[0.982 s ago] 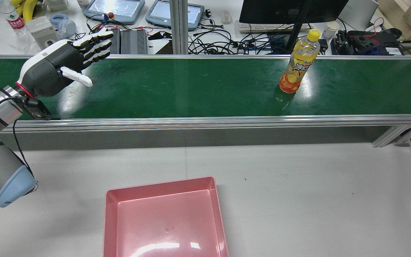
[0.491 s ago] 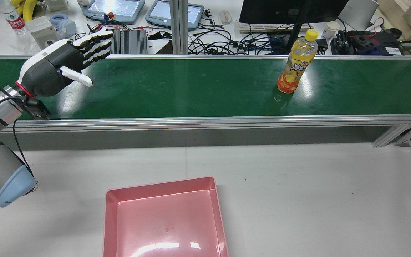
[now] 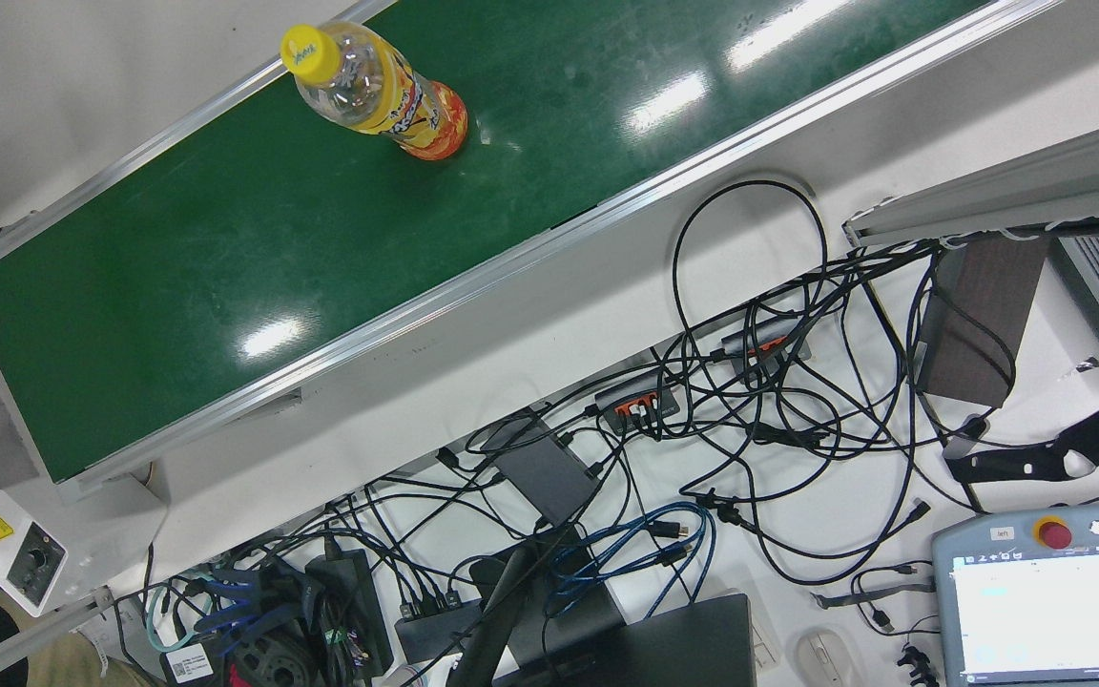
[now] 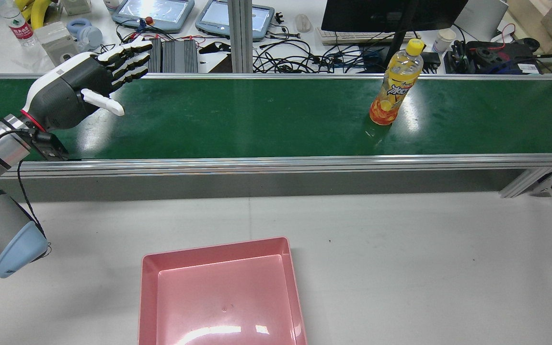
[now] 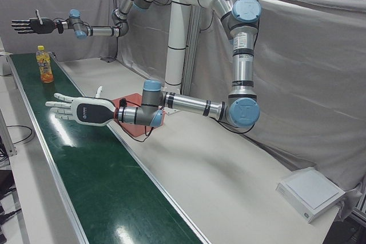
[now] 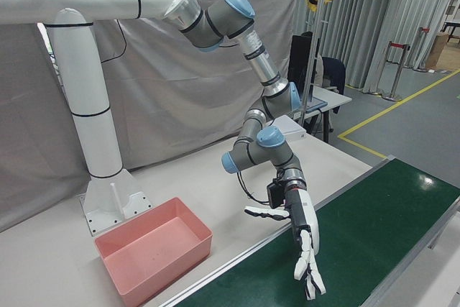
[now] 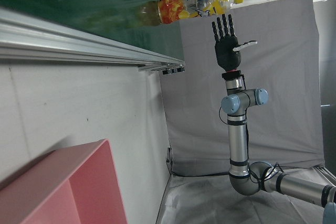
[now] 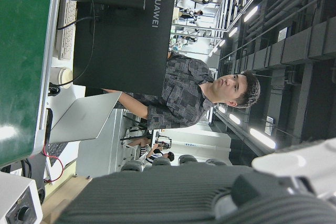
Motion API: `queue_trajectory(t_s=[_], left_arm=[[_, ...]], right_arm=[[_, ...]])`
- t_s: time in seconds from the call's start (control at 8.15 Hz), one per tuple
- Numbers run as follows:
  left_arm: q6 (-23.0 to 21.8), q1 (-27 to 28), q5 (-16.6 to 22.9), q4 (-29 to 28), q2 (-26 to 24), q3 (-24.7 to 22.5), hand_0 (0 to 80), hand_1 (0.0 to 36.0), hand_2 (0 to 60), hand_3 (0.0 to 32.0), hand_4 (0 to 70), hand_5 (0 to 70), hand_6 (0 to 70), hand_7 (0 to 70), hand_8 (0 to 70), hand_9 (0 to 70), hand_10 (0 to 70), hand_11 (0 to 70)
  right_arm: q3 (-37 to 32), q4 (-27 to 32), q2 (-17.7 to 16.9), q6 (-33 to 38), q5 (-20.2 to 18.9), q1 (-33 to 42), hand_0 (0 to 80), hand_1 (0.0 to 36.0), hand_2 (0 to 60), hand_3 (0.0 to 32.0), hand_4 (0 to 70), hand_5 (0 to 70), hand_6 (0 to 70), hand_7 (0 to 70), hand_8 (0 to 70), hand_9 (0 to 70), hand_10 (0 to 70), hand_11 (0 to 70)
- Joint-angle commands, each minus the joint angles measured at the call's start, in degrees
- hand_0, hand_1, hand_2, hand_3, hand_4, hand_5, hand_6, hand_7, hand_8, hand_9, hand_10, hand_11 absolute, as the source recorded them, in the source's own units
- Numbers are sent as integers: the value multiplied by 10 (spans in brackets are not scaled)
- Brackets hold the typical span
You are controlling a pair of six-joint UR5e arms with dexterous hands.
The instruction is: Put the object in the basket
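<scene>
A yellow-capped orange drink bottle stands upright on the green conveyor belt, toward its right end. It also shows in the front view, the left-front view and the left hand view. The pink basket sits empty on the white table in front of the belt. My left hand is open, fingers spread, above the belt's left end and far from the bottle. My right hand is open and held high beyond the bottle.
Monitors, cables, teach pendants and a keyboard crowd the desk behind the belt. Aluminium rails border the belt. The basket also shows in the right-front view, next to the arms' white pedestal.
The bottle has moved a little to the left along the belt. My left hand has stayed where it was, still open.
</scene>
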Motion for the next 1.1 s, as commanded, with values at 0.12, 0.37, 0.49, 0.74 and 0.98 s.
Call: queue_trajectory(t_s=[0.12,0.37,0.49,0.74,0.98], left_arm=[[0,-1,0,1,0,-1,524,110,0,30,127,151,6,0,67,71,56,96],[0,-1,0,1,0,-1,522,109,0,28,125,151,5,0,69,71,51,89],[1,-1,0,1,0,-1,526,113,0,28,125,149,6,0,67,69,53,93],[0,-1,0,1,-1,-3,530,112,0,30,124,151,5,0,64,67,51,89],[0,-1,1,1,0,-2,528,112,0,26,125,157,6,0,68,70,52,90]], right_arm=[[0,0,0,1,0,0,0,0,0,0,0,0,0,0,0,0,0,0],[0,0,0,0,0,0,0,0,0,0,0,0,0,0,0,0,0,0],[0,0,0,0,0,0,0,0,0,0,0,0,0,0,0,0,0,0],[0,0,0,0,0,0,0,0,0,0,0,0,0,0,0,0,0,0],[0,0,0,0,0,0,0,0,0,0,0,0,0,0,0,0,0,0]])
